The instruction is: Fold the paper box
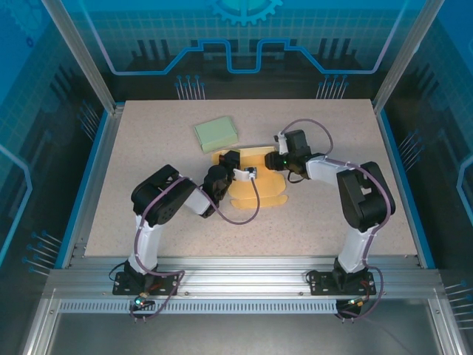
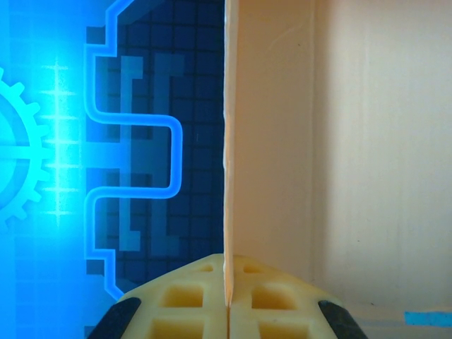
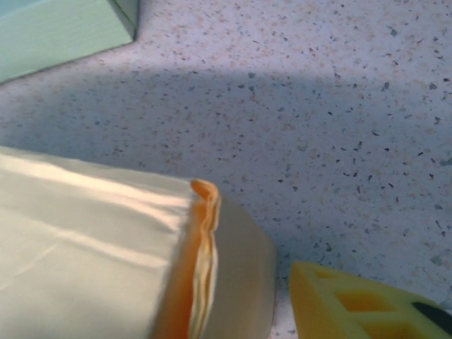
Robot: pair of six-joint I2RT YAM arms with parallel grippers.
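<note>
The yellow paper box (image 1: 259, 188) lies partly folded at the middle of the table, between the two arms. My left gripper (image 1: 235, 171) is at its left side, shut on a thin upright panel (image 2: 227, 162) of the box, which runs edge-on between the two pads. My right gripper (image 1: 276, 158) is at the box's far right edge. In the right wrist view a curved flap (image 3: 106, 247) with a creased orange edge lies between the jaws. One yellow finger (image 3: 360, 304) stands a little apart from it, and the other finger is hidden behind the paper.
A pale green box (image 1: 216, 133) lies flat on the speckled tabletop (image 1: 162, 148) behind the paper box, and its corner (image 3: 63, 28) is close to the left gripper. Blue enclosure walls ring the table.
</note>
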